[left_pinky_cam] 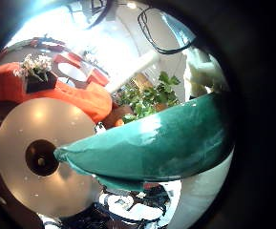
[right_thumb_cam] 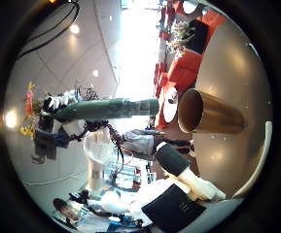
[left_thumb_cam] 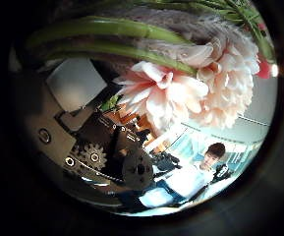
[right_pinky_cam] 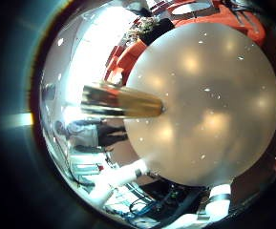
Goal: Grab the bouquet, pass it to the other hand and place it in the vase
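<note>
A round pale tabletop (right_pinky_cam: 200, 100) stands among red seats, carrying a tapered brass-coloured metal vase (right_thumb_cam: 210, 112) lying below the right robot hand's palm. The bouquet of pink and white flowers on green stems (left_thumb_cam: 186, 79) is held aloft, just above the vase's mouth, in the left robot hand (right_thumb_cam: 57, 121), whose fingers curl round the stems (right_thumb_cam: 106, 108). The right robot hand is released.

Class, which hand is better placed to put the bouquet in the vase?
Probably the left hand: the vase stands close under its bouquet on the table. The left hand holds the bouquet, so no handover is needed first.
</note>
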`<state>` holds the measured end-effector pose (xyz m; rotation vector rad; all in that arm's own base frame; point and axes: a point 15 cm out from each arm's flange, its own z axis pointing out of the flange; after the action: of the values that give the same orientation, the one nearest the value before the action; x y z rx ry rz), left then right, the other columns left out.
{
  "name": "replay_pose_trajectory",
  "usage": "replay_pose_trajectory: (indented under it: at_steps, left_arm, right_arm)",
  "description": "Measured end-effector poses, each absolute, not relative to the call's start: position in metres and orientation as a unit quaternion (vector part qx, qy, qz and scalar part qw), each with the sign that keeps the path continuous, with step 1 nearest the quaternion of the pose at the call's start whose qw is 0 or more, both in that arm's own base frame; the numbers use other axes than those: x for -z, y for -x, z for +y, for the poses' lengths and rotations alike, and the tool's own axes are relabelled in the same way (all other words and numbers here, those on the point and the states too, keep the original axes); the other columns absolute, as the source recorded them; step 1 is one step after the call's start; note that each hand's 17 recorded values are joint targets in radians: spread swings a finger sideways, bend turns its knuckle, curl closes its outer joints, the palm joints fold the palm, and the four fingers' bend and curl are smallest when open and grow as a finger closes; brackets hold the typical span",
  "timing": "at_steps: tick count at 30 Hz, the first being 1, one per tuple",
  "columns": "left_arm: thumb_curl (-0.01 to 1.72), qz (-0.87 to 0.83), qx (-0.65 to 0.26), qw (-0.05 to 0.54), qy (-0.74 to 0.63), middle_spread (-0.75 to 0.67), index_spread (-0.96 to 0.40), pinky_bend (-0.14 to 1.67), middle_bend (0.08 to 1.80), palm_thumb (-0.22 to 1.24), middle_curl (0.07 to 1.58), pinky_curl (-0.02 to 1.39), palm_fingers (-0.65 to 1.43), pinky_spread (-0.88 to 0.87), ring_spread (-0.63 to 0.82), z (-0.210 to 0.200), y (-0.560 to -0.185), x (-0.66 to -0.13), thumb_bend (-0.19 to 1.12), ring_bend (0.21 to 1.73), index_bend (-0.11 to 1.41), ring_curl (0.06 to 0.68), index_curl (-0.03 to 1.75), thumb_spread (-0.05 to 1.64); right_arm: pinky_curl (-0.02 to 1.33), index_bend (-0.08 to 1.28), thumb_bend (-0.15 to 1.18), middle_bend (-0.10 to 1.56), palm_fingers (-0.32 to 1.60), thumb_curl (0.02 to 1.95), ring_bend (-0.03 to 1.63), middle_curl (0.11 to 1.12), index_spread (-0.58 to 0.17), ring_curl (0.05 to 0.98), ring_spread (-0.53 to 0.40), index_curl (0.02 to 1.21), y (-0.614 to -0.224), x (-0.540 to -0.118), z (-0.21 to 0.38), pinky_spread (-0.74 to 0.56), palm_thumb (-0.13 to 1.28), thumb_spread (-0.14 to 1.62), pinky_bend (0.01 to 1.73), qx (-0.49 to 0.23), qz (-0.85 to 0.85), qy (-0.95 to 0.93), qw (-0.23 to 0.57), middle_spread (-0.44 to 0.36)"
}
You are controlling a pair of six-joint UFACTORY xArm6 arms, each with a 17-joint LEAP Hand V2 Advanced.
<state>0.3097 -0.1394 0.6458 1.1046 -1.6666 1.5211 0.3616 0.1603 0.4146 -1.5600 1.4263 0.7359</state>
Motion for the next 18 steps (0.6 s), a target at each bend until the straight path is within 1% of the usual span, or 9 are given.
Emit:
replay_pose_trajectory:
  at_steps: [5,11,18]
  left_arm:
    - [0.83,-0.629,-0.576,0.31,-0.421,-0.47,-0.68,1.08,1.26,1.03,0.91,1.26,1.07,-0.65,-0.38,-0.137,-0.313,-0.64,-0.01,1.55,0.79,0.589,1.15,1.07]
    - [0.83,-0.622,-0.572,0.314,-0.433,-0.47,-0.69,1.07,1.26,1.03,0.91,1.27,1.08,-0.66,-0.38,-0.131,-0.321,-0.623,-0.01,1.54,0.78,0.589,1.16,1.07]
    - [0.84,-0.61,-0.572,0.314,-0.449,-0.47,-0.7,1.06,1.25,1.03,0.91,1.28,1.08,-0.68,-0.39,-0.121,-0.333,-0.607,-0.01,1.54,0.77,0.589,1.18,1.07]
  right_arm:
    - [0.34,0.14,-0.03,0.19,-0.02,0.46,0.41,0.3,-0.18,0.272,0.284,0.24,-0.356,-0.409,0.16,0.51,0.54,1.0,0.61,-0.303,0.571,0.636,0.422,0.23]
    - [0.33,0.14,-0.03,0.19,-0.02,0.45,0.42,0.3,-0.18,0.272,0.285,0.24,-0.355,-0.404,0.163,0.51,0.53,1.0,0.62,-0.329,0.568,0.634,0.408,0.23]
    - [0.32,0.15,-0.03,0.19,-0.02,0.44,0.42,0.31,-0.183,0.273,0.284,0.24,-0.356,-0.402,0.165,0.51,0.54,1.0,0.61,-0.336,0.568,0.634,0.403,0.23]
